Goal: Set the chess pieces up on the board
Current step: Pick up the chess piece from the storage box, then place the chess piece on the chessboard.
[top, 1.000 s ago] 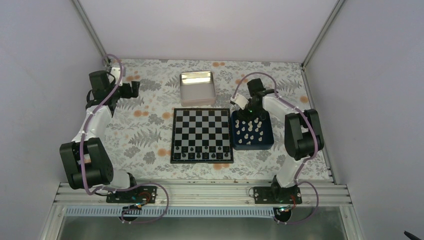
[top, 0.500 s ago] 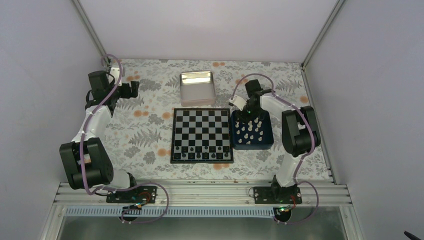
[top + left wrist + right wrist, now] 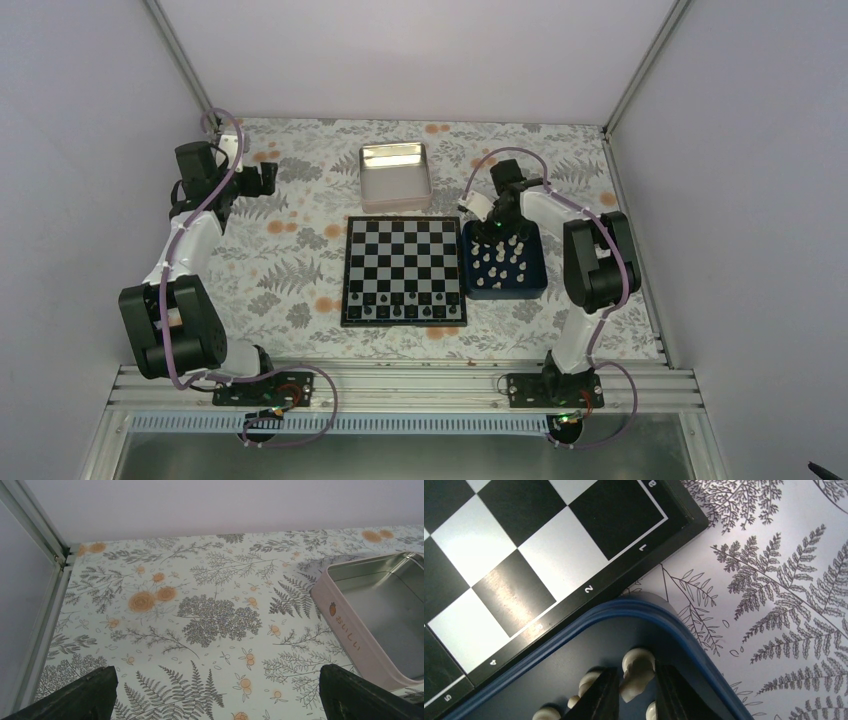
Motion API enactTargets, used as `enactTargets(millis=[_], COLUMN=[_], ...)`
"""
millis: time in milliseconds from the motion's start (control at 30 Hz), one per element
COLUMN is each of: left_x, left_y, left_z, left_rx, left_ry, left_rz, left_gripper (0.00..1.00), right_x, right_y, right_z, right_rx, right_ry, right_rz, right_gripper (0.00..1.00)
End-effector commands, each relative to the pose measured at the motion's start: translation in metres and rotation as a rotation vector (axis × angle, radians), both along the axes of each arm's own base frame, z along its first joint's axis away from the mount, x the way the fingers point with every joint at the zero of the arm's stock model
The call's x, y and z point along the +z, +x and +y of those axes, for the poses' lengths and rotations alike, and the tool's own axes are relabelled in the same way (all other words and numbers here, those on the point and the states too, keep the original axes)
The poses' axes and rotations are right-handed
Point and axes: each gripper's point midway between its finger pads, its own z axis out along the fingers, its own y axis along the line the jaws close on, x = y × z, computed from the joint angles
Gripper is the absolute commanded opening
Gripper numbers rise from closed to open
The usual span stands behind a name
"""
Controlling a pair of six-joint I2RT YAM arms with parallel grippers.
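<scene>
The right tool (image 3: pixel 636 676) is down in the blue tray's (image 3: pixel 659 611) upper-left corner, just right of the board (image 3: pixel 524 555). Its fingers flank one cream chess piece (image 3: pixel 639 661), whose long axis runs along them, round base toward the top of the wrist frame. The jaws are narrow, but a real pinch? Can't tell. The right arm folds sharply at the elbow, wrist pointing down. The left tool (image 3: pixel 270 178) gapes wide, empty, upper left, level above the surface (image 3: pixel 210 580) near the silver tin (image 3: pixel 364 185).

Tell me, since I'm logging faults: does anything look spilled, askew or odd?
Nothing stands out: the board lies square, the white chess pieces sit inside the blue tray, none visibly spilled, and the tin is upright.
</scene>
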Motion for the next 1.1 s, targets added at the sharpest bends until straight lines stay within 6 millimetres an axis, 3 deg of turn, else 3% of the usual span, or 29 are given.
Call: enactTargets(millis=[0, 167, 300, 567, 767, 867, 1067], left_x=[0.002, 0.003, 0.004, 0.007, 0.011, 0.01, 0.01], left_y=[0.0, 0.0, 0.0, 0.0, -0.001, -0.001, -0.001], left_z=[-0.002, -0.003, -0.002, -0.002, -0.002, -0.001, 0.001], left_rx=[-0.021, -0.027, -0.026, -0.025, -0.025, -0.022, -0.016], left_ry=[-0.008, -0.011, -0.012, -0.01, -0.004, -0.003, -0.001], left_rz=[-0.013, -0.014, -0.016, -0.022, -0.032, -0.028, -0.03], left_gripper=[1.0, 1.0, 1.0, 1.0, 1.0, 1.0, 1.0], right_x=[0.001, 0.003, 0.02, 0.083, 0.119, 0.121, 0.089], right_y=[-0.001, 0.0, 0.002, 0.01, 0.018, 0.025, 0.038], right_z=[0.003, 0.002, 0.001, 0.017, 0.055, 0.077, 0.097], right_rx=[0.003, -0.001, -0.003, 0.038, 0.109, 0.146, 0.167], right_ry=[0.0, -0.007, -0.005, -0.004, 0.004, 0.006, -0.008], right_rz=[-0.007, -0.018, -0.047, -0.129, -0.184, -0.191, -0.166], right_gripper=[0.17, 0.08, 0.05, 0.04, 0.04, 0.04, 0.04])
